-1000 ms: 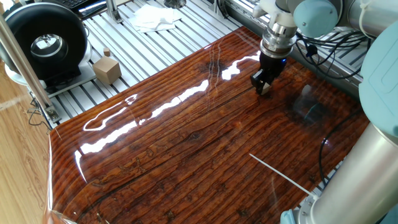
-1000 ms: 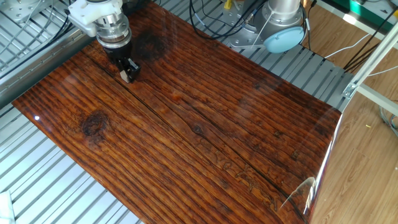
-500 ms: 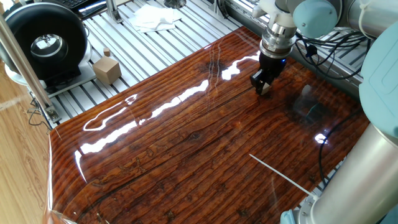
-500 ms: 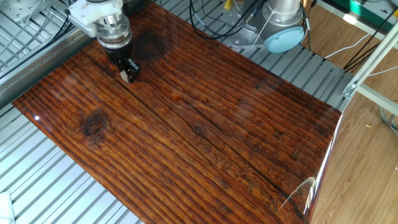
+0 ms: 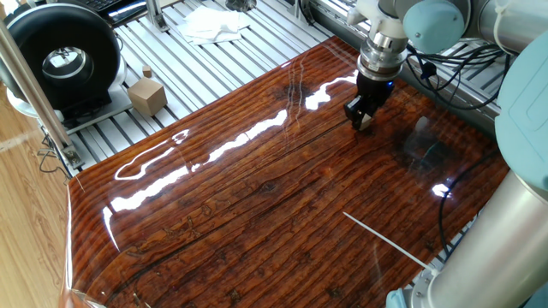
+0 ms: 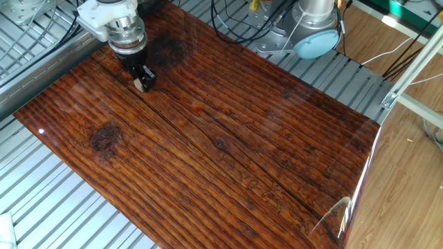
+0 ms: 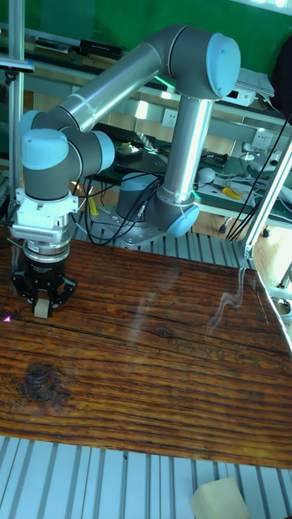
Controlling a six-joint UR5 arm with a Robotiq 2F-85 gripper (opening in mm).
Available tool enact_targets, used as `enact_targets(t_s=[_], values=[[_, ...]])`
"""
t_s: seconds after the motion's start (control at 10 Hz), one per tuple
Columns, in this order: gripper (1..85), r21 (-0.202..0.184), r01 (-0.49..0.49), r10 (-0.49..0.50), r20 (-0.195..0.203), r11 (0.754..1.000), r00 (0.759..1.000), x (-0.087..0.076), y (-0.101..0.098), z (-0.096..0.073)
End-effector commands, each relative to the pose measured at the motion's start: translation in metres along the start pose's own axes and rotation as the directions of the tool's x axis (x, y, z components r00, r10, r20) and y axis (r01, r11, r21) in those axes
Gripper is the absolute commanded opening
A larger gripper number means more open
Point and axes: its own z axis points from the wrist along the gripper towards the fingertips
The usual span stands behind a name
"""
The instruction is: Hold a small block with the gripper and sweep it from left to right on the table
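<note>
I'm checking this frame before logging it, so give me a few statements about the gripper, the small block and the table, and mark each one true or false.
1. The gripper is shut on the small block. True.
2. The small block lies loose in the middle of the table. False: it sits between the fingers, near one end of the board.
3. A larger tan cube with a knob stands on the table. False: it stands off the board, on the slatted aluminium frame.
4. The gripper points straight down at the table. True.
5. A white cloth lies on the frame beyond the board. True.
6. The gripper is open and raised high. False: it is low at the board, closed on the block.
</note>
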Motion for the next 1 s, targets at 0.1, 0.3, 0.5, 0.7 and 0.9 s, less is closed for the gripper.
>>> enact_targets(t_s=[0.1,0.3,0.5,0.7,0.9], values=[[1.0,-0.012,-0.010,0.010,0.006,1.000,1.000,-0.0017,0.0023,-0.0012],[1.0,-0.012,-0.012,0.012,0.008,1.000,1.000,-0.0022,0.0034,-0.0009],[1.0,-0.001,-0.018,0.018,0.010,1.000,1.000,-0.0028,0.0039,-0.0003],[1.0,-0.003,-0.018,0.018,0.010,1.000,1.000,-0.0026,0.0042,-0.0003],[1.0,-0.004,-0.019,0.019,0.011,1.000,1.000,-0.0030,0.0046,-0.0003]])
